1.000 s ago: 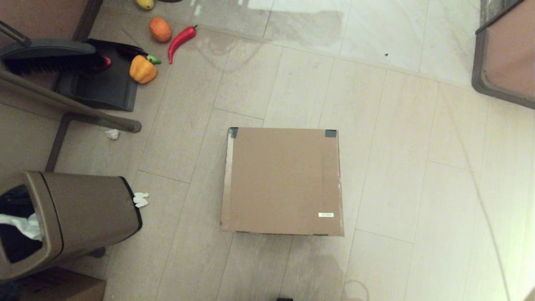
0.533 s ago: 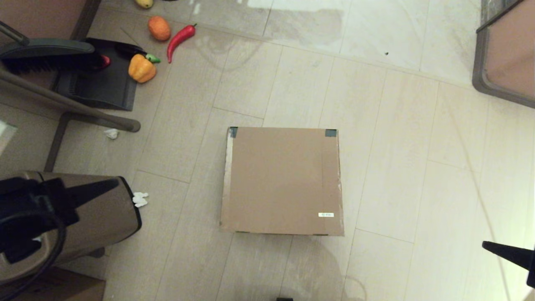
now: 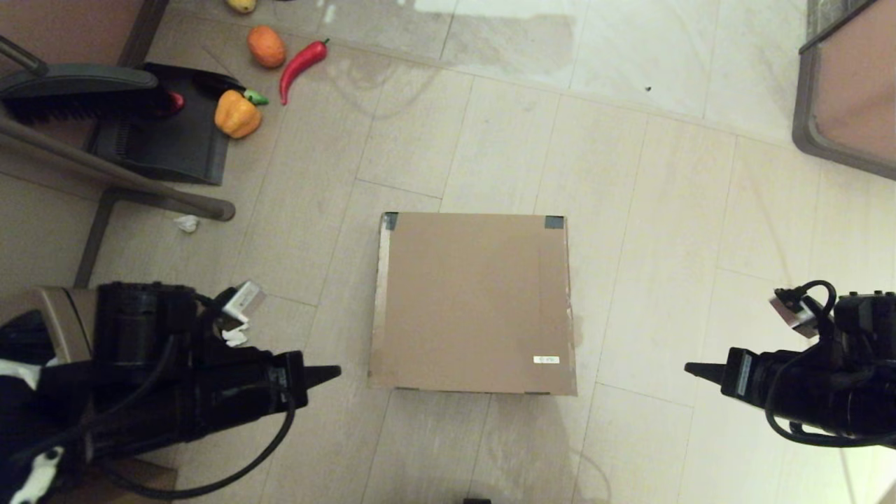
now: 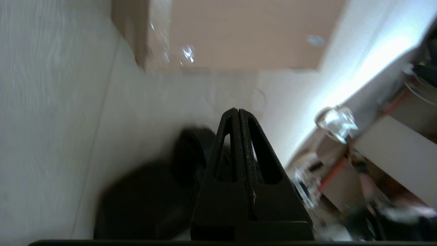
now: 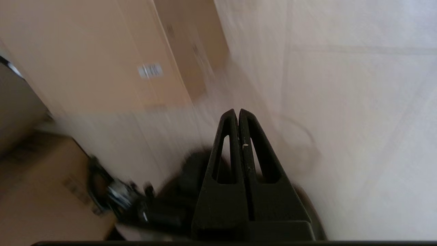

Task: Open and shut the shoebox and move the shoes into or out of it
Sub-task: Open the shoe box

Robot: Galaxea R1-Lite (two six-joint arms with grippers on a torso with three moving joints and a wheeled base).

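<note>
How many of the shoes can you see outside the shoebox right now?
0. The shoebox lies on the floor with its lid closed, so the pair may be hidden inside it.

The large flat brown cardboard shoebox (image 3: pixel 474 302) lies with its flap lid down, so nothing inside can be seen; the print on its small white label (image 3: pixel 546 360) is too small to read. In both wrist views the box is blurred and cut off by the picture's edge (image 4: pixel 239 34) (image 5: pixel 102 61). The tan plastic trash bin (image 3: pixel 59 311) is mostly covered by the black left arm, and the edge crops that arm. A yellow fruit (image 3: pixel 241 5) at the far edge is cut off. Behind the left claw (image 4: pixel 238 112) the clutter of shelves and objects is smeared past naming.
</note>
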